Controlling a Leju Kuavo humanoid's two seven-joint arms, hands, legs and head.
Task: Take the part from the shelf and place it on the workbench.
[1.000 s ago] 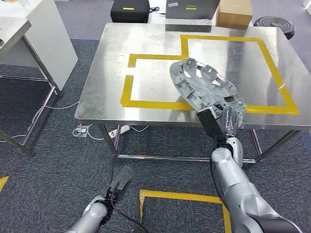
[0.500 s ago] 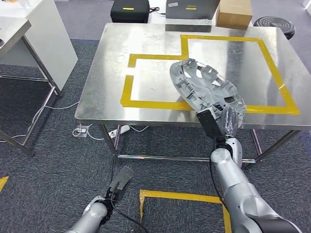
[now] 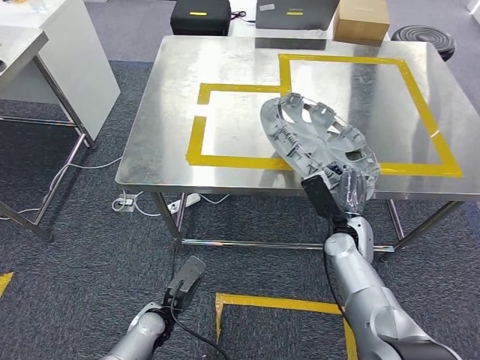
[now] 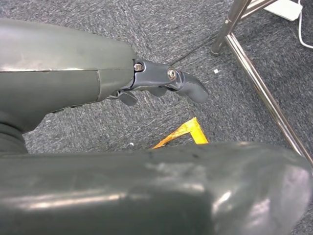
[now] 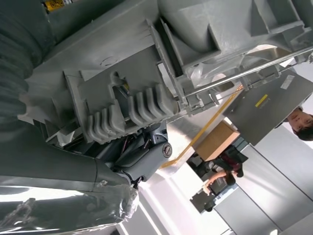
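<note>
Over the near edge of the steel counter (image 3: pixel 169 135) the grey plastic part (image 3: pixel 317 139) is held tilted by the right hand (image 3: pixel 340 191), its far rim low over the yellow tape outline (image 3: pixel 238 160) and its near rim raised past the counter edge. The fingers (image 5: pixel 147 156) of that hand are closed on the part's near rim (a ribbed section of it fills the right wrist view). The step in hand is judged to be the placing: the part must next be lowered flat within the taped outline and the grasp released. The left hand (image 3: pixel 184 283) hangs low above the carpet, its fingers (image 4: pixel 184 85) apart and holding nothing. A cardboard box (image 3: pixel 362 19) and a black case (image 3: pixel 201 16) stand beyond the counter, well apart from the part; nothing is seen lying in its way.
</note>
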